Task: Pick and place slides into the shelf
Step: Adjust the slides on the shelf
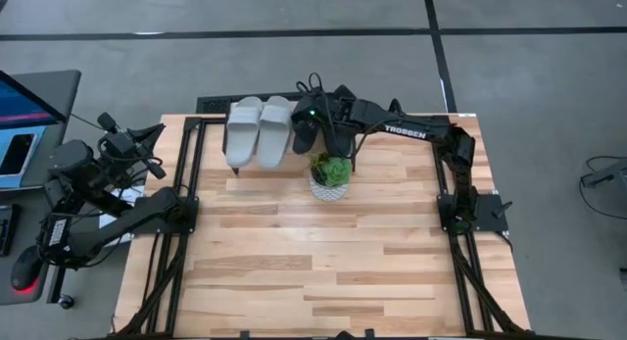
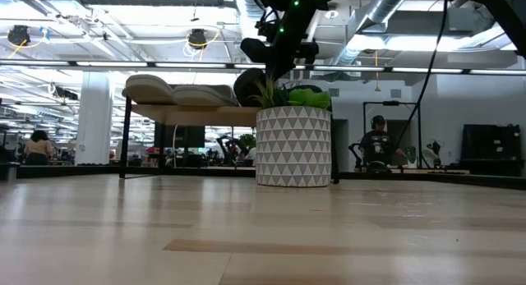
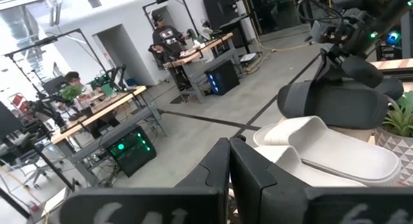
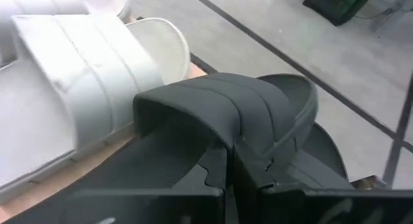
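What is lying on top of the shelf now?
Two light grey slides lie side by side on the shelf; beside them a black slide, with the right gripper at its strap.

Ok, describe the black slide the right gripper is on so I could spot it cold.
Start at the shelf on the table's far edge, behind the potted plant. Two light grey slides lie on it side by side; the black slide sits beside them under the right gripper, which is shut on its strap. It is dark where they are pale.

Two light grey slides (image 1: 260, 130) lie side by side on the shelf (image 2: 189, 112), upper centre of the frame; black slides (image 1: 306, 134) sit beside them.
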